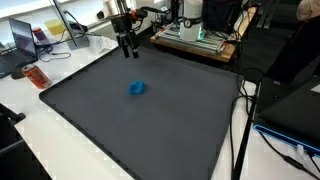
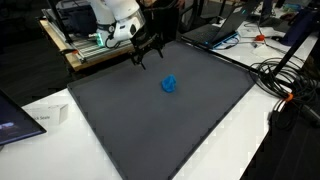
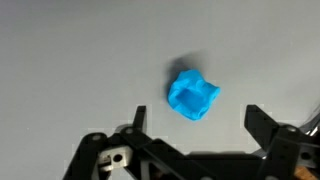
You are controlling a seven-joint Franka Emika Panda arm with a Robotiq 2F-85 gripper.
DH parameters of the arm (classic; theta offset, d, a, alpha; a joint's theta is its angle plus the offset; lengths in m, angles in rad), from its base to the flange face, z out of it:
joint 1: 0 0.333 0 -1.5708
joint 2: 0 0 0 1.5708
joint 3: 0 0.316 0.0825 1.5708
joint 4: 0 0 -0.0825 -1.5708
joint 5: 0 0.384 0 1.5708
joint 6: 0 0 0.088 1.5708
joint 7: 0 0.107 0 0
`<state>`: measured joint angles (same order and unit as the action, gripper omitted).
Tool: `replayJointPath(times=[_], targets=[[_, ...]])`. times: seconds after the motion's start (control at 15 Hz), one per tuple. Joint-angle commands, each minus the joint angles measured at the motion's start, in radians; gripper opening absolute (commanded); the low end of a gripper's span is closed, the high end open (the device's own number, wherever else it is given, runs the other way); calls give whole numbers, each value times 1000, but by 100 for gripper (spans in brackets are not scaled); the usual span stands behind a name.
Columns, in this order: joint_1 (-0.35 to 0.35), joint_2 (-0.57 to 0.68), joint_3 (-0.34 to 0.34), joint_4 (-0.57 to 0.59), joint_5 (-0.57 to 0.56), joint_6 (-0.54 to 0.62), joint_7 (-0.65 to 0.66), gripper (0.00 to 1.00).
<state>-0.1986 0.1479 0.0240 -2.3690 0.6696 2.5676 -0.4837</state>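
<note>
A small crumpled blue object [image 1: 137, 88] [image 2: 170, 84] lies near the middle of a dark grey mat [image 1: 120, 125] [image 2: 150, 125]. In the wrist view the blue object [image 3: 193, 95] sits on the mat just ahead of the fingertips. My gripper [image 1: 127, 48] [image 2: 146, 53] [image 3: 197, 118] hangs above the mat's far part, apart from the object. Its jaws stand wide apart and hold nothing.
A wooden board with equipment [image 1: 195, 40] [image 2: 85, 45] stands at the mat's far edge. Laptops [image 1: 25, 40] [image 2: 15, 125], cables [image 2: 285, 80] and a small orange-red item [image 1: 36, 76] lie on the white table around the mat.
</note>
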Motion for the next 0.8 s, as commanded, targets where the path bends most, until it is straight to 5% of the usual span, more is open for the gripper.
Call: replayJointPath(times=[0.0,0.4,0.73], targets=[[64,-120,5,-135,19,130,26,100],[135,-178,42,-225,-41,297,170,100],[178,-172,36,-270,-262,380,466,100]])
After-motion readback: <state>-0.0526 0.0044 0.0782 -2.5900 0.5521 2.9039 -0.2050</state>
